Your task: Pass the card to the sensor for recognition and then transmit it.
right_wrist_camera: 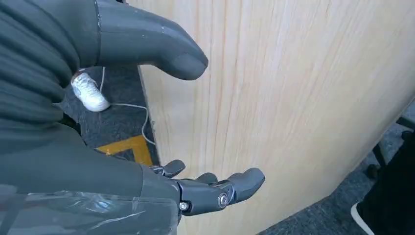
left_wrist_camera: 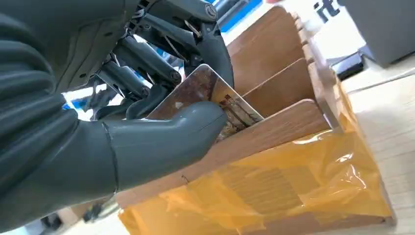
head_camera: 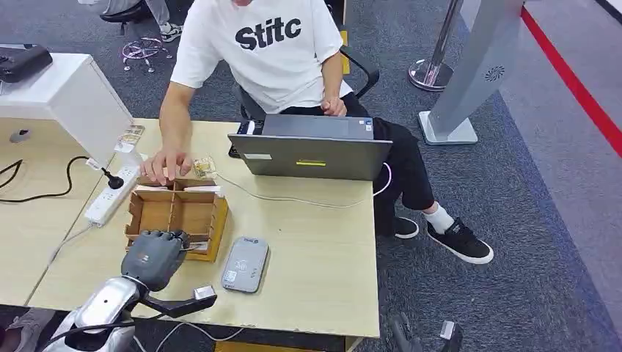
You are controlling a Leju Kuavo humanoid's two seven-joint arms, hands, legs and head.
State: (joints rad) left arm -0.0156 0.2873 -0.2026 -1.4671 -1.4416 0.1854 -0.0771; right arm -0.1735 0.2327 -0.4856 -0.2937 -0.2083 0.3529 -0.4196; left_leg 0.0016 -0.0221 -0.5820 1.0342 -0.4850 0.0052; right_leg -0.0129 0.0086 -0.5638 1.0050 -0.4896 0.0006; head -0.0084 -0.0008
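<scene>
The robot's left hand (head_camera: pixel 154 257) sits at the near edge of the wooden box (head_camera: pixel 176 213), and the left wrist view shows it pinching a card (left_wrist_camera: pixel 205 95) between the thick grey thumb and the darker fingers (left_wrist_camera: pixel 147 63). The card is tilted, its lower part down inside the box's near compartment, its glossy brownish face turned outward. Yellow tape (left_wrist_camera: pixel 274 186) wraps the outside of the box wall just beneath the thumb.

The right hand (right_wrist_camera: pixel 147 122) hangs low beside the table's (head_camera: pixel 323 257) edge, holding nothing; its thumb and fingers are spread apart, with pale wood grain close in front of them and grey carpet below.

Just to the right of the box, flat on the tabletop, lies the grey card sensor (head_camera: pixel 245 264), apart from the left hand and from the box. Beyond the box, a person in a white T-shirt (head_camera: pixel 257 44) sits at the far side of the table, with 1 hand (head_camera: pixel 165 167) resting at the box's far edge, near a small card-like object (head_camera: pixel 204 166). A grey laptop (head_camera: pixel 312 149) stands open in front of the person, its back toward the robot, with a thin cable running from it across the wood. A white power strip (head_camera: pixel 110 196) lies to the left of the box, beside a white block (head_camera: pixel 66 103) on the neighbouring table.
</scene>
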